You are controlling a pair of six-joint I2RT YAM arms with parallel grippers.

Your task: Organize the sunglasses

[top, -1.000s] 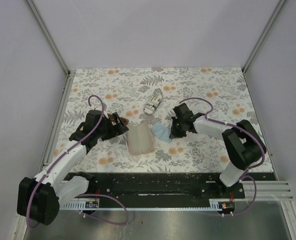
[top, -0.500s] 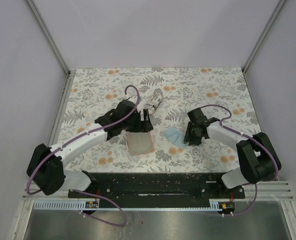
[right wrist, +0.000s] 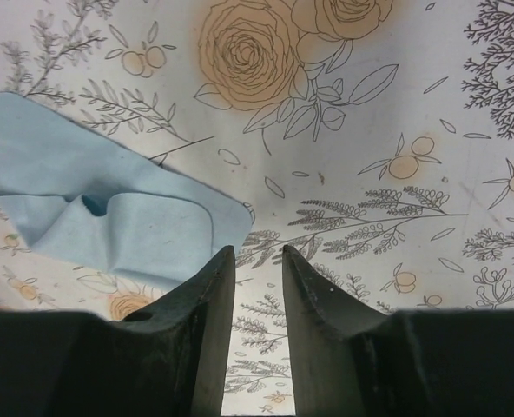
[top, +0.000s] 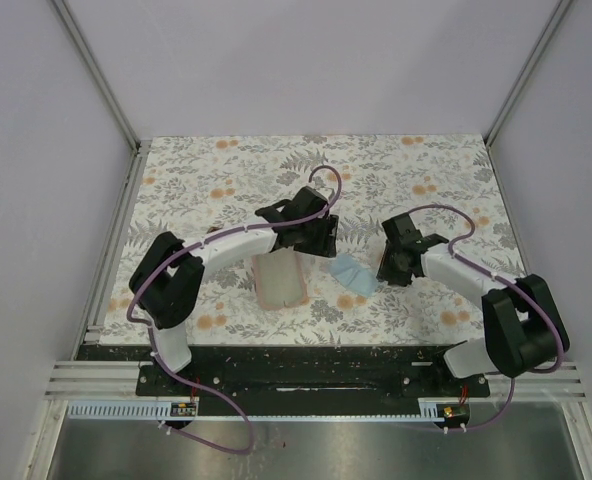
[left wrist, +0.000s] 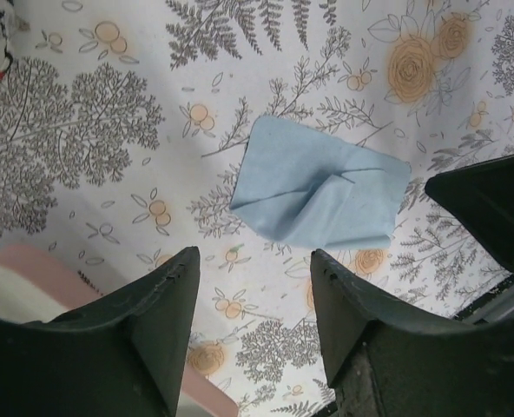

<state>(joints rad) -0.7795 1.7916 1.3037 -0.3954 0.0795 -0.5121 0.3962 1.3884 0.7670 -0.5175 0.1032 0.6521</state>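
the left gripper (left wrist: 254,261) is seen with jaws parted and nothing between them, held above a blue cloth (left wrist: 319,193) beside the pink case (top: 281,283); the right gripper (right wrist: 257,254) is shown narrowly parted and unladen at the cloth's edge. the sunglasses cannot be made out in any view.

The overhead camera looked down from above and behind the arm bases (top: 306,375) over the whole floral table (top: 426,170). Each wrist camera peered close past its own fingers (left wrist: 144,330); the blue cloth (top: 354,272) just beyond them showed in every view.
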